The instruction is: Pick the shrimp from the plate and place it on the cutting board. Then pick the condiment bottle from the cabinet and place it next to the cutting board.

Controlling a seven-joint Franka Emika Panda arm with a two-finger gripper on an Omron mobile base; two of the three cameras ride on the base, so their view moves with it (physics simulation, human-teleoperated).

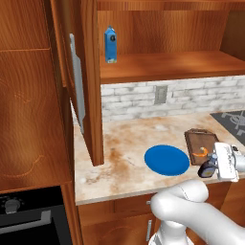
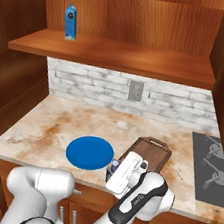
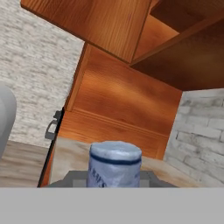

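My gripper is shut on the condiment bottle, a dark bottle with a pale blue-grey cap and a light label. It hangs low over the counter's front edge, between the blue plate and the near end of the cutting board. The orange shrimp lies on the board. From the right base view the gripper and bottle sit just in front of the board, right of the bare plate. The cabinet stands open above.
A blue carton stands on the cabinet shelf. The open cabinet door with its grey handle juts out over the counter's left end. A black cooktop lies at the right. An oven is at lower left.
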